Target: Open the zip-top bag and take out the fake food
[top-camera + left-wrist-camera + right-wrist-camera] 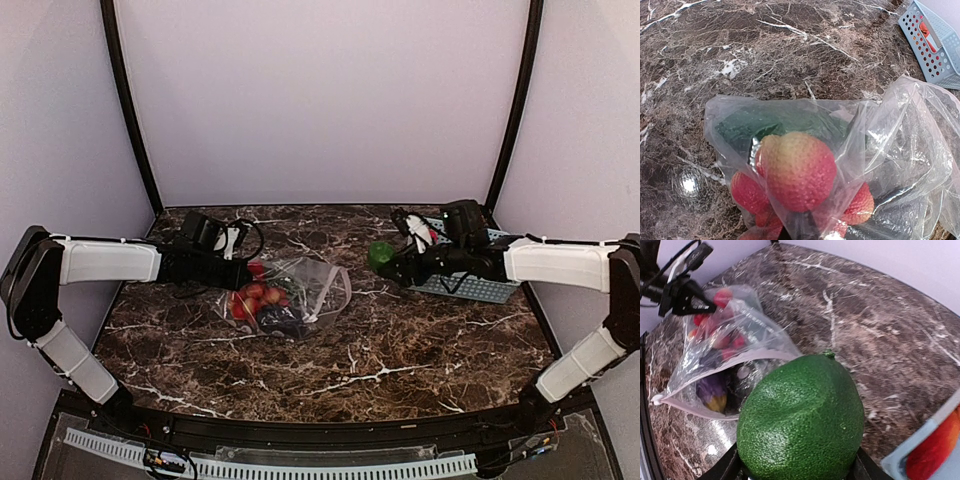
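Note:
The clear zip-top bag (305, 292) lies mid-table with its mouth open toward the right; it also shows in the left wrist view (900, 135) and the right wrist view (742, 332). Inside it is fake food (258, 298): red lychees (797, 170) and a dark purple piece (712, 390). My left gripper (240, 272) is at the bag's left end, pinching the plastic there; its fingers are hidden in its own view. My right gripper (392, 266) is shut on a green lime-like fruit (802, 420), held above the table between the bag and the basket.
A light blue perforated basket (480, 285) stands at the right, behind my right gripper, with a red piece (935, 447) in it. Its corner shows in the left wrist view (940, 55). Flat walls bound the back and sides of the dark marble table (400, 350).

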